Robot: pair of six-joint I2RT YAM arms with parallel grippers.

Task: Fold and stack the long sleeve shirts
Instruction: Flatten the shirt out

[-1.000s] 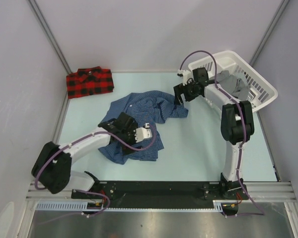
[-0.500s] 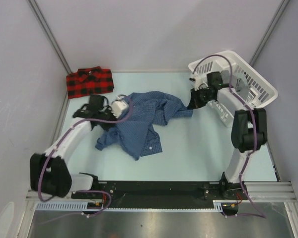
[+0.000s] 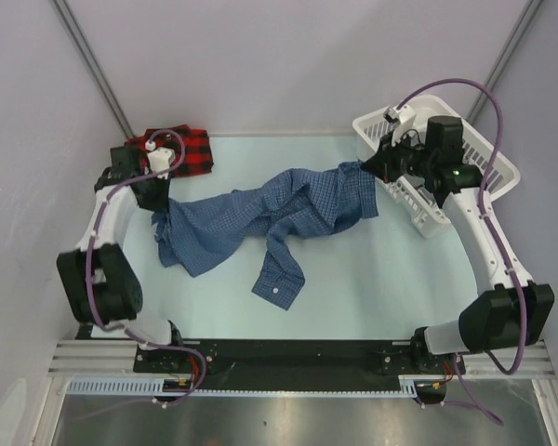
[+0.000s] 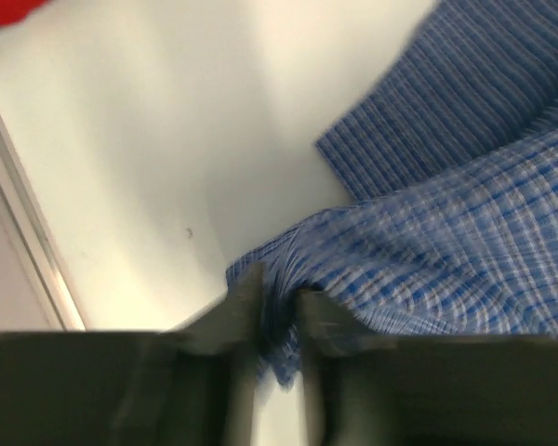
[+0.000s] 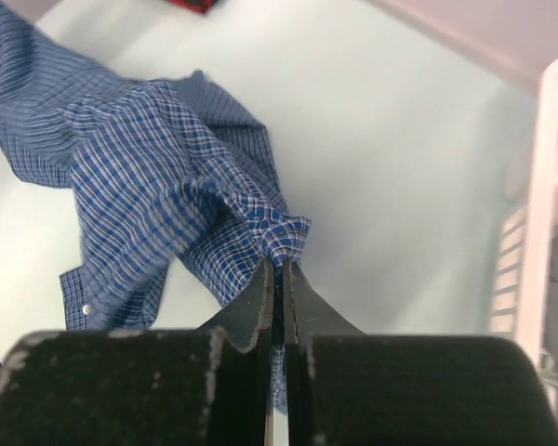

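Note:
The dark blue checked shirt (image 3: pixel 260 209) is stretched out across the table between my two grippers, with one sleeve cuff (image 3: pixel 279 279) trailing toward the front. My left gripper (image 3: pixel 160 203) is shut on the shirt's left end; the left wrist view shows its jaws (image 4: pixel 277 307) pinching a bunch of blue cloth (image 4: pixel 465 232). At the other end, by the basket, my right gripper (image 3: pixel 367 169) is shut on a small fold of the same shirt (image 5: pixel 139 158), the jaws (image 5: pixel 281 265) pressed tight together. The red-and-black plaid shirt (image 3: pixel 188 149) lies folded at the back left corner.
A white plastic basket (image 3: pixel 465 125) stands tilted at the back right with a grey garment (image 3: pixel 446 160) inside; its wall (image 5: pixel 553 186) is close beside my right gripper. Grey walls close the table in on the left, back and right.
Both grippers have closed on the blue shirt and moved apart. The left went to the back left by the plaid shirt, the right toward the basket. The crumpled shirt is now drawn out lengthwise.

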